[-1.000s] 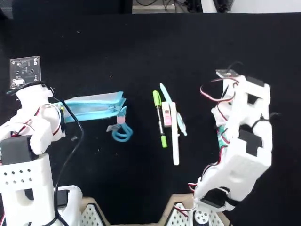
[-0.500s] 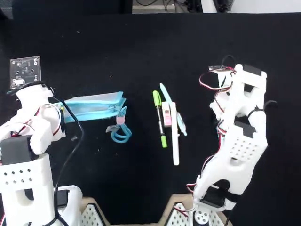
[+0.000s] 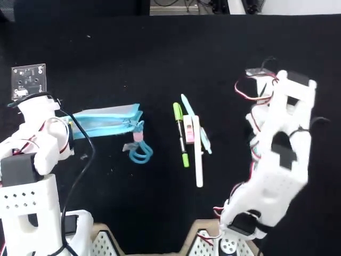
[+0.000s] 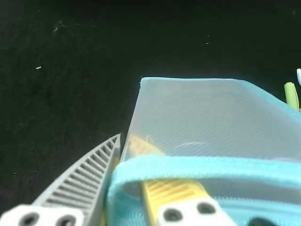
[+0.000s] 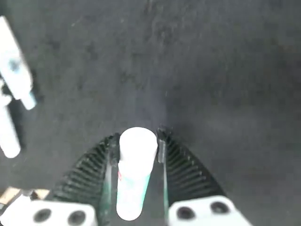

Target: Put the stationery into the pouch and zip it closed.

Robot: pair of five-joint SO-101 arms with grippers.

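pen (image 5: 134,188), likely light and slick, sits clamped in right gripper (image 5: 136,136); left gripper (image 4: 126,141) pinches soft pouch (image 4: 202,117) at its left end

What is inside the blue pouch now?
Through the mesh wall of the pouch, one yellow finger of the left gripper is seen inside, the grey finger outside. The blue rim band covers the part nearest the camera. The pens lie outside.

This looks like a robotics lab or workshop. The counter (image 3: 106,48) is covered with a black cloth. The left arm (image 3: 32,160) and the right arm (image 3: 279,160) are of white printed plastic, with a loose black cable (image 3: 91,152). A bare circuit board (image 3: 27,81) lies near one edge, and more cables (image 3: 178,4) lie behind the counter.
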